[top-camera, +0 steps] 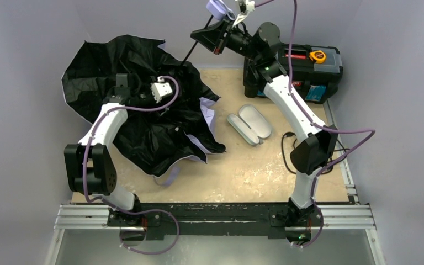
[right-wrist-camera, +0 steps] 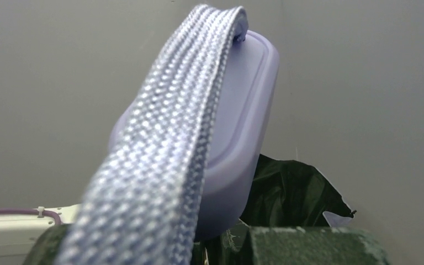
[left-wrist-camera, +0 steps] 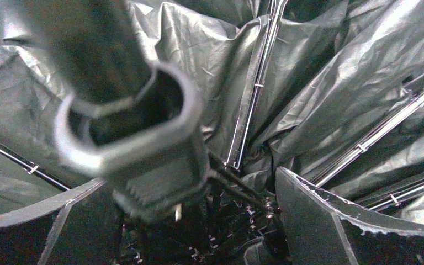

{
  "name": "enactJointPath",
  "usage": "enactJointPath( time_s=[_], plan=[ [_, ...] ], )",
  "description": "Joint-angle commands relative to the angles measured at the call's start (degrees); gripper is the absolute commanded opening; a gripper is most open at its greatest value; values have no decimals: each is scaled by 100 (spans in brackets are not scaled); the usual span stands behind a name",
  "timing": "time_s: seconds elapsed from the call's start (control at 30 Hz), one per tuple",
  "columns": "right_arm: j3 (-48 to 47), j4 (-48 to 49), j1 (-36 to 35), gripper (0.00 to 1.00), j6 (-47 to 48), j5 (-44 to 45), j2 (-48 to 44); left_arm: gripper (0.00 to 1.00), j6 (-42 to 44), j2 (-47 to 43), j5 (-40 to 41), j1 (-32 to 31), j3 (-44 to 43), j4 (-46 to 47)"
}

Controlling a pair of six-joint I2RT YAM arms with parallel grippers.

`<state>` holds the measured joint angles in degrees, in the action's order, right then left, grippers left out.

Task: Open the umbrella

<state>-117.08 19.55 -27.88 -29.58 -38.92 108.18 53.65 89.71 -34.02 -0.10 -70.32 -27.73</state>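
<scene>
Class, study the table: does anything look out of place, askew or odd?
Yes. The umbrella's canopy sprawls crumpled and lopsided on the table's left, black underside up, not stretched taut. Its shaft slants up to the handle, pinched high by the right gripper. A glasses case lies open mid-table.

I see a tan table (top-camera: 265,176) filling the middle of the frame. The umbrella (top-camera: 154,132) sprawls over its upper left, black underside up. A pale oblong case (top-camera: 248,126) lies open at centre. A black toolbox (top-camera: 320,77) sits upper right, and a thin black cable (top-camera: 283,148) curls at right.
</scene>
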Motion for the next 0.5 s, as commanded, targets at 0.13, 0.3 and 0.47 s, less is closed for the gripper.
enactJointPath(
  time_s=[0.13, 0.3, 0.47],
  plan=[
    [-995, 1571, 480, 0, -1049, 525, -581, 100, -770, -481, -644, 69, 355, -524],
    [-652, 1538, -284, 0, -581, 462, -540, 100, -1545, -1364, -1014, -430, 725, 502],
    [-862, 1351, -609, 0, -451, 293, -254, 100, -2071, -1738, -793, -519, 707, 1073]
  ],
)
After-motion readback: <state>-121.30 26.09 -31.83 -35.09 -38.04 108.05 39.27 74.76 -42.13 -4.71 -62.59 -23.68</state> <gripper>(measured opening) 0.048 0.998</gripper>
